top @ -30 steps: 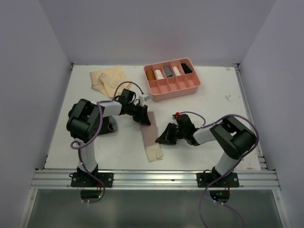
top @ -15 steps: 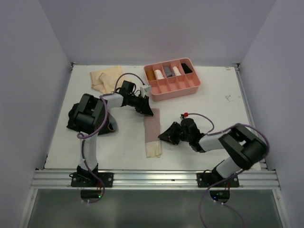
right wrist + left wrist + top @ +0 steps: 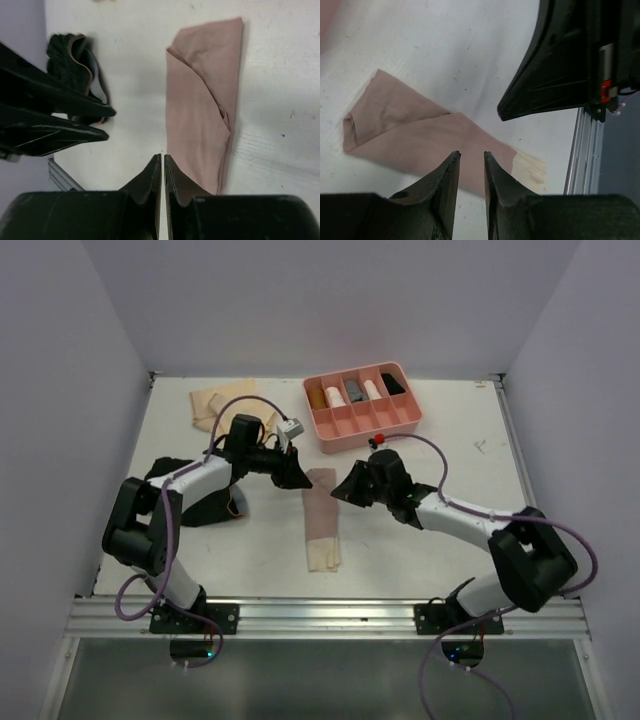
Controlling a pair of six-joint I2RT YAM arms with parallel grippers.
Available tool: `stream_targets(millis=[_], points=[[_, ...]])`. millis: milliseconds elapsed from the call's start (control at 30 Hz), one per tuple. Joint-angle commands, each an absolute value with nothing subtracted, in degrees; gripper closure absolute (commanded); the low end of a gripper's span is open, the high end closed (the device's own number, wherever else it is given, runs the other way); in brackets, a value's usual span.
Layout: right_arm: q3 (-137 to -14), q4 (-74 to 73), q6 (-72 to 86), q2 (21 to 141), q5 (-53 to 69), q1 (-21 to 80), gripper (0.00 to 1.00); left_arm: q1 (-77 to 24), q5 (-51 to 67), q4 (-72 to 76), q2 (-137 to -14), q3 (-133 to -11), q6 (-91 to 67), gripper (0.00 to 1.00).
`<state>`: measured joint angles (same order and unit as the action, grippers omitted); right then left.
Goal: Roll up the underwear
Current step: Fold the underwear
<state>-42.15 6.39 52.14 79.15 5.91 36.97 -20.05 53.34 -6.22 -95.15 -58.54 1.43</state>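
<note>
grippers had shifted to the far end of the pink underwear: left gripper slightly parted, right gripper pinched closed, both empty. the folded strip lay near-to-far, cream end nearest the bases.

A white table fills the middle of the top view, matte and evenly lit, with only soft shadows on it. Plain pale lilac-grey walls close it in: the back wall at 12 o'clock, the left wall at 9 o'clock, the right wall at 3 o'clock. An aluminium rail runs along the table's edge at 6 o'clock, and a thinner metal strip borders it at 3 o'clock. Below the rail lies a dark grey-green surface. A few small dark marks speckle the tabletop at 2 o'clock
</note>
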Motion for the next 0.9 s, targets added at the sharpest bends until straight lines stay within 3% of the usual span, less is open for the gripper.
stream_targets(millis=[0, 233, 867], points=[[-45.3, 11.0, 50.4, 87.1, 12.2, 37.0, 0.91, -18.4, 53.5, 1.3, -92.6, -54.8, -4.7, 0.71], [-52.9, 19.4, 50.7, 100.7, 20.2, 37.0, 0.93, -14.5, 54.3, -2.2, -92.2, -53.8, -4.0, 0.71], [-42.8, 52.6, 66.3, 121.4, 30.1, 31.5, 0.97, -8.5, 56.1, -6.2, -94.9, -52.3, -1.1, 0.70]])
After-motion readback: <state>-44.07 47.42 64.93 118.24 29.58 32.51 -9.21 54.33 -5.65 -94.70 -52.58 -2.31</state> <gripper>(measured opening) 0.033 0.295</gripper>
